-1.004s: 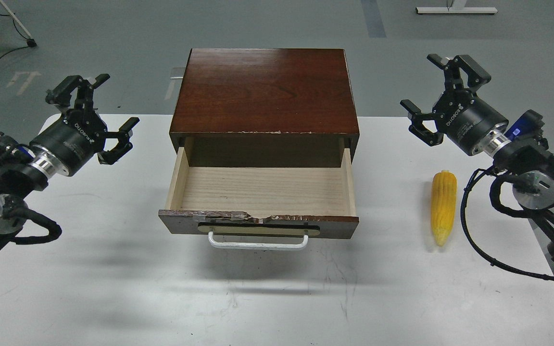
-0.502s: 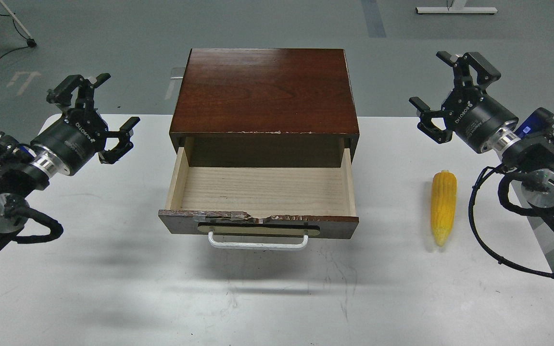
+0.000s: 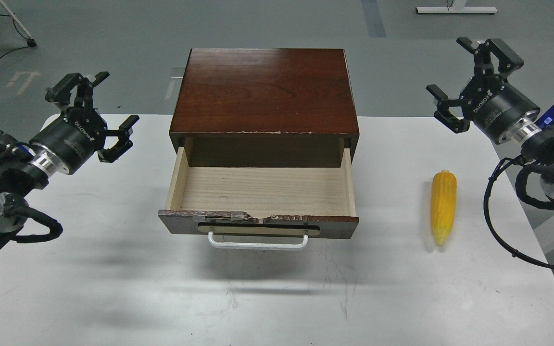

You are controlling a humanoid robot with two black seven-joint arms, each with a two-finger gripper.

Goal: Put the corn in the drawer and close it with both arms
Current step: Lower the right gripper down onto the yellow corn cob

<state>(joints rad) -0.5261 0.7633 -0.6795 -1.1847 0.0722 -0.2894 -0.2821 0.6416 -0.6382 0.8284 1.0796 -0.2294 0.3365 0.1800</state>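
Note:
The yellow-orange corn lies on the white table, right of the drawer, tip toward me. The drawer is pulled open from the dark red-brown cabinet; its pale wood interior holds nothing and its white bar handle faces me. My right gripper is open and empty, raised above the table's far right, well beyond the corn. My left gripper is open and empty, above the table left of the cabinet.
The white table carries the cabinet at its back centre. Its right edge runs close to the corn and my right arm. Grey floor lies beyond, with a stand's legs at the far left and a white base at the top right.
My right gripper has moved up and to the right, away from the corn. My left gripper has barely moved. The corn and drawer are unmoved.

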